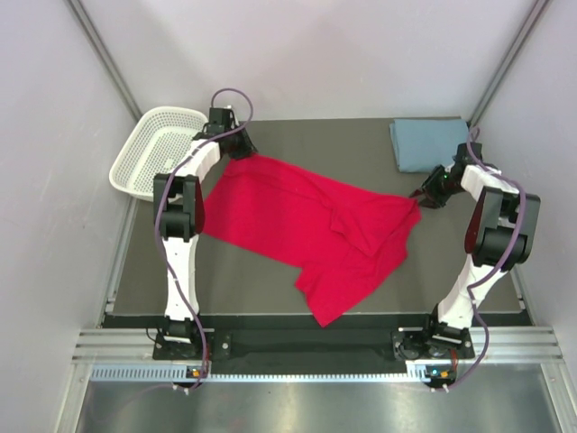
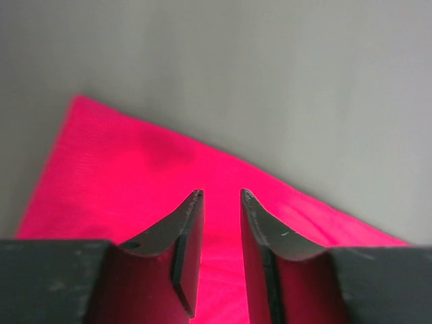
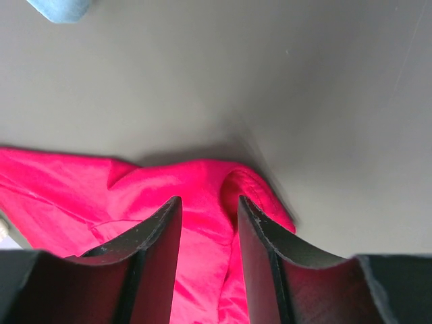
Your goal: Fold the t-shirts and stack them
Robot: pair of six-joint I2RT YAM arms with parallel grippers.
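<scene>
Dark grey surface (image 1: 252,280) inside a pale-walled enclosure, arm bases at the near edge. Far left: a white mesh basket (image 1: 144,149) hangs over the surface's corner, nothing visible in it. Just right of the basket, the left tool (image 1: 245,152) sits over the far-left corner of the red t-shirt (image 1: 306,225). In the left wrist view the left tool (image 2: 221,196) has its jaws a narrow gap apart, and the red t-shirt (image 2: 135,175) lies flat under and ahead of them with no pinched ridge showing, so I read it as not gripping. The red t-shirt is spread unfolded across the middle of the surface. Its long axis runs diagonally from far left to near right, and a rumpled flap sits toward the near-right end. The right tool (image 1: 422,197) meets the shirt's right-hand edge. In the right wrist view the right tool (image 3: 209,202) also shows a narrow gap, and a hump of the red t-shirt (image 3: 74,189) rises at its tips. That fold is not clamped. Far right corner: the blue-grey t-shirt (image 1: 424,142) lies folded, just beyond the right arm and well apart from the left, and its edge (image 3: 64,8) shows at the top of the right wrist view. Judgement: each tool sits at an opposite end of the shirt's far edge, so the next fold depends on both ends being held. The right arm is nearer the stack spot.
</scene>
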